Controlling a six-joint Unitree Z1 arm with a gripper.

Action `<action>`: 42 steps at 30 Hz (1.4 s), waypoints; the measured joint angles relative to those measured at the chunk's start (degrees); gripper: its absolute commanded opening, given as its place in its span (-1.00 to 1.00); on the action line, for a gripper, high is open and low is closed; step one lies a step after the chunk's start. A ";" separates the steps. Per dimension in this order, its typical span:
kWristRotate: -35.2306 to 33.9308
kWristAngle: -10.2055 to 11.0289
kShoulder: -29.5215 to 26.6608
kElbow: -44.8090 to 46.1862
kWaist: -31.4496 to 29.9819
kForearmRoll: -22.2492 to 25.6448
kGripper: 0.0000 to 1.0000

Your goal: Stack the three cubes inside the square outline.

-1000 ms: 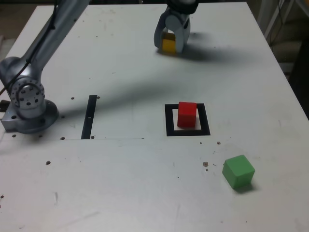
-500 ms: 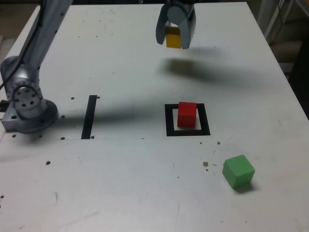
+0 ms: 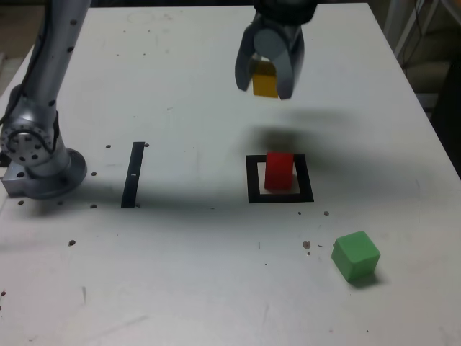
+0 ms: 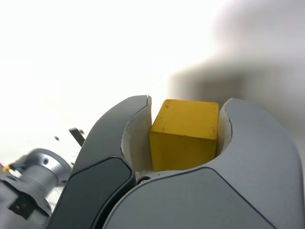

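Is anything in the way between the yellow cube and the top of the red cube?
Nothing visible. The gripper holds the yellow cube in the air beyond the red cube, whose top is bare. The green cube lies off to the side.

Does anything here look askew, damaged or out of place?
Nothing stands out. The gripper holds the yellow cube squarely in the air, the red cube sits upright inside the square outline, and the green cube rests apart on the table.
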 measured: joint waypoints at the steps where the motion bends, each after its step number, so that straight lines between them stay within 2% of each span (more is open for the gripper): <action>1: -0.79 -0.40 -0.03 0.13 -1.02 0.12 -0.34; 6: -5.29 -2.36 -0.17 0.15 -4.48 0.67 -0.34; 12: -11.54 -3.72 -0.76 0.20 -7.77 1.20 -0.34; 21: -19.22 -7.64 -1.07 0.91 -11.03 0.95 -0.34; 42: -20.77 -10.39 3.26 2.23 -11.27 -2.66 -0.34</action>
